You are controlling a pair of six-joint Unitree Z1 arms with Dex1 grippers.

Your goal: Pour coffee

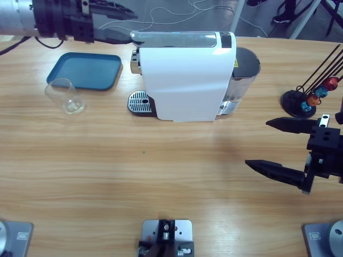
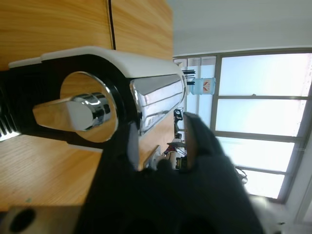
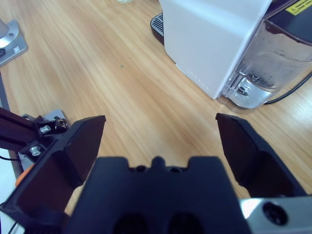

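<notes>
Left gripper (image 1: 127,24) enters from the upper left corner in the high view, jaws parted around the chrome lever (image 1: 174,37) on top of the white coffee machine (image 1: 187,80). In the left wrist view the jaws sit on either side of the lever's (image 2: 158,97) end; whether they press on it cannot be told. The machine's chrome spout (image 2: 80,114) shows beside it.

Right gripper (image 1: 278,147) comes in from the right edge, jaws wide open and holding nothing, above bare surface (image 1: 161,176), well apart from the machine. The right wrist view shows its open jaws (image 3: 158,134) over the surface, with the machine's (image 3: 214,44) rear and clear water tank (image 3: 273,53) beyond.

Glass (image 1: 65,96) lies tilted on the surface just below the blue tray (image 1: 83,70), left of the drip grate (image 1: 139,100). No coffee can be made out in it.

Capsule stand (image 1: 305,99) with red, orange and blue capsules sits at the right edge.
</notes>
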